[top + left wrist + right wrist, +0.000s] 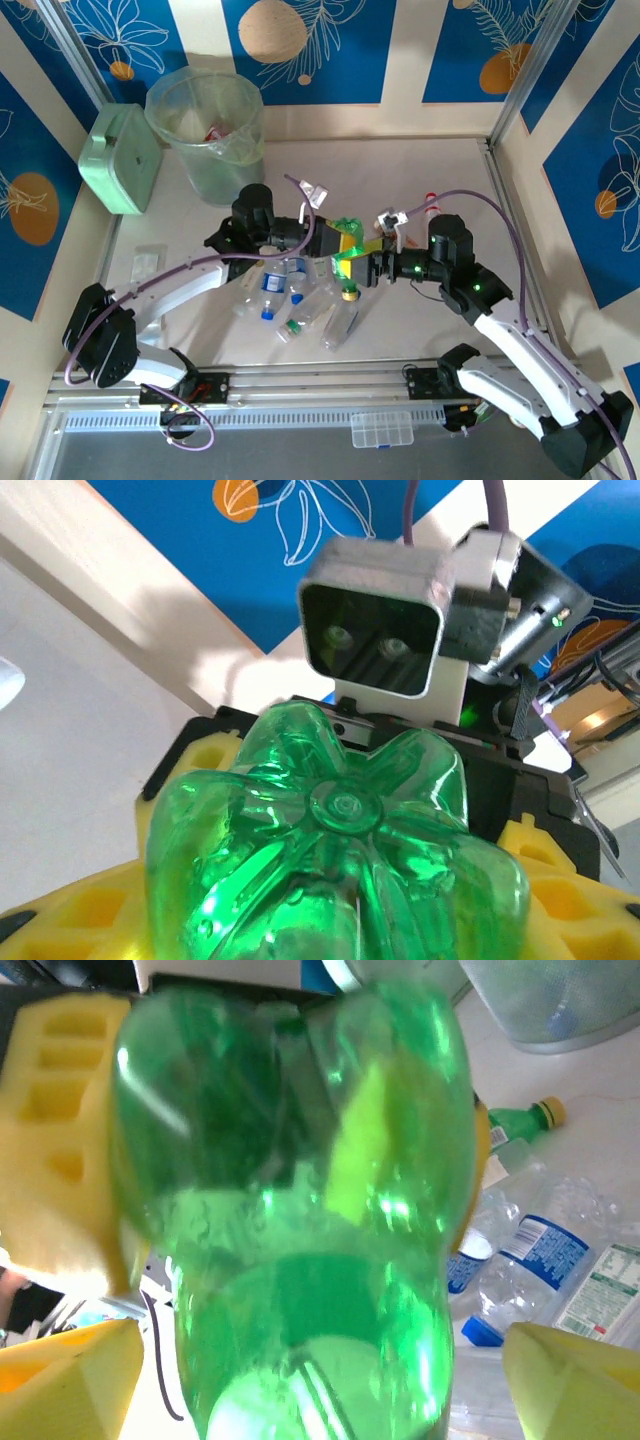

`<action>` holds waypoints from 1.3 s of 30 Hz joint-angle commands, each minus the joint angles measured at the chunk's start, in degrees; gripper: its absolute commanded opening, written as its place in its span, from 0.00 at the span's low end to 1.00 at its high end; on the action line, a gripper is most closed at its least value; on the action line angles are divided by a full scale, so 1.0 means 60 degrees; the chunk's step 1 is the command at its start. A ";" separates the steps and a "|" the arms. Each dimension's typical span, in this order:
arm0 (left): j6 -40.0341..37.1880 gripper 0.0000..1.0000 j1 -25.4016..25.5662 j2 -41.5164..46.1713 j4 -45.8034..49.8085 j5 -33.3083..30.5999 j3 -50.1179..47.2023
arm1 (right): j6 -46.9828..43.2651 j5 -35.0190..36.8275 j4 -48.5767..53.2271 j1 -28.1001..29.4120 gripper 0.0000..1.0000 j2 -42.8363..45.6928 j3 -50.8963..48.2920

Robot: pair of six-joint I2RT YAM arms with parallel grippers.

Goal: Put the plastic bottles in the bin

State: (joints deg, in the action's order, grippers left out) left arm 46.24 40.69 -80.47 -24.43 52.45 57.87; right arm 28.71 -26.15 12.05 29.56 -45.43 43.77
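Observation:
A green plastic bottle (346, 250) hangs above the middle of the table between both grippers. My left gripper (335, 245) is shut on it; its yellow fingers (62, 1130) press the bottle's sides, and the ribbed base (345, 810) faces the left wrist camera. My right gripper (368, 266) is open, its yellow fingertips (75, 1375) standing wide of the bottle (300, 1210) without touching it. Several clear bottles with blue labels (285, 295) and a green one with a yellow cap (525, 1118) lie on the table below. The pale-green bin (215, 170) stands at the back left.
A mint-green boxy container (122, 158) leans against the left wall beside the bin. A small clear compartment case (382, 430) sits at the near edge by the rail. A flat clear piece (146, 263) lies at the left. Walls close the table on three sides.

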 commanded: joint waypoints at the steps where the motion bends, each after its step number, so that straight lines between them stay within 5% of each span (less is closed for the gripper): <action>1: 0.0002 0.37 -0.0741 0.0297 0.0140 -0.0259 0.0519 | -0.0252 0.0158 0.0430 -0.0132 0.95 0.0656 0.0295; 6: -0.0031 0.21 -0.1902 0.0607 0.0840 -0.1241 0.0953 | -0.0561 -0.0154 0.1121 -0.0254 0.95 0.0885 0.0878; 17: 0.1669 0.09 -0.4229 -0.0238 0.1025 -0.4499 0.3424 | -0.0581 0.0179 0.1708 -0.0444 0.94 0.0779 0.1266; 23: 0.2801 0.00 -0.5013 -0.1320 0.6114 -0.8299 0.6692 | -0.0756 0.0739 0.2578 -0.0670 0.94 0.0588 0.1693; 32: 0.4263 0.00 -0.5730 -0.3765 0.8226 -0.9473 0.9738 | -0.0625 0.0362 0.2444 -0.0955 0.94 0.0160 0.1745; 39: 0.4006 0.00 -0.6199 -0.4985 0.8960 -1.0340 1.1350 | -0.0508 0.0275 0.2317 -0.0954 0.94 -0.0140 0.1799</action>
State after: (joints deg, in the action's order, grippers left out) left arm 69.63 4.99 -109.97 26.04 -5.30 121.51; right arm 25.45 -22.92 26.22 23.99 -46.33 52.69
